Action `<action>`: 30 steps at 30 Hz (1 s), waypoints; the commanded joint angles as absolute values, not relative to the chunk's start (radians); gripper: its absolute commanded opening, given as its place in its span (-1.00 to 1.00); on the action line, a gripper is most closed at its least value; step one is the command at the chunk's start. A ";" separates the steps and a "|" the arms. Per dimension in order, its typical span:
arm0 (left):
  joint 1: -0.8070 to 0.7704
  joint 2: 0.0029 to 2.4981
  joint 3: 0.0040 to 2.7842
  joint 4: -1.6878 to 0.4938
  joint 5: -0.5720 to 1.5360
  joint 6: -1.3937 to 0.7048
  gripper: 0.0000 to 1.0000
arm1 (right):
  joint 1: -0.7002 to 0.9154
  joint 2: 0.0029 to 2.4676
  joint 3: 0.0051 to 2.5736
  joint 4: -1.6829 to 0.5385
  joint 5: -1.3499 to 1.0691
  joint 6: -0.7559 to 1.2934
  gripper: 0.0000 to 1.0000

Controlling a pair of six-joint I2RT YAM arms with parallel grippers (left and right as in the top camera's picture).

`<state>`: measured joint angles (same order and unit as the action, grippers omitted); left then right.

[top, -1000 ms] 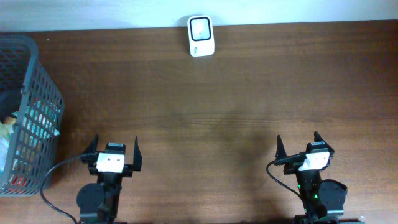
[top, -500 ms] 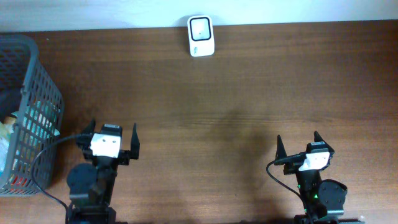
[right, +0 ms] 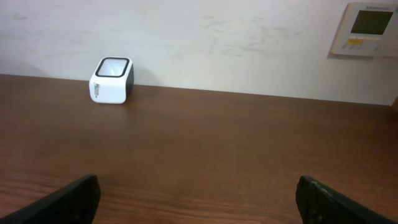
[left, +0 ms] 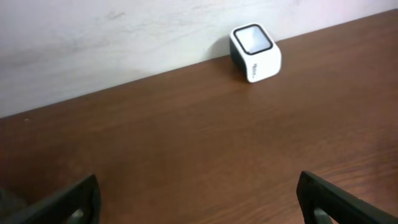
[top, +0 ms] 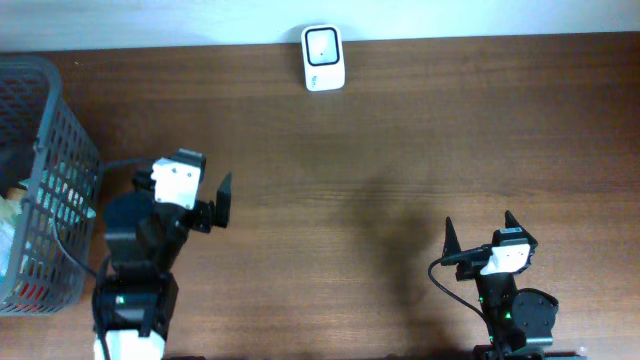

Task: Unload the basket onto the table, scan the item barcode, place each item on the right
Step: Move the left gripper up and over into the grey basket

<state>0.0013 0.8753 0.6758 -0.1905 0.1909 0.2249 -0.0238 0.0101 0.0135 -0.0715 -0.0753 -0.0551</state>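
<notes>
- The grey mesh basket (top: 50,170) is located at the left edge of the overhead frame. The items (top: 14,205) to be scanned are judged to lie inside it. They are seen only partly through the mesh, so no barcode can be located yet.
- The left gripper (top: 184,188) is positioned just right of the basket, with its jaws spread wide and nothing held. It is best carried over the basket rim and lowered from above, so that the mesh wall is not struck.
- One item is to be gripped by its edges, so that the barcode face is left uncovered.
- The scanner (top: 323,58) is set at the upper centre, at the far edge of the table (top: 420,150), with its window facing up. The barcode is to be presented face-down above that window.
- The right gripper (top: 479,228) is parked at the lower right, released and empty. It should be held clear of the transfer path.
</notes>
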 commanded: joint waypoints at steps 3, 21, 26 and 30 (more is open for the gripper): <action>0.003 0.992 0.865 -0.286 0.252 0.218 0.98 | -0.027 0.003 0.006 -0.071 -0.067 -0.055 0.97; 0.003 1.178 1.166 -0.567 0.355 0.218 0.98 | -0.027 0.003 0.006 -0.071 -0.067 -0.055 0.97; 0.003 1.178 1.166 -0.577 0.355 0.218 0.98 | -0.027 0.003 0.006 -0.071 -0.067 -0.055 0.97; 0.003 1.178 1.166 -0.577 0.354 0.218 0.98 | -0.027 0.003 0.006 -0.071 -0.067 -0.055 0.97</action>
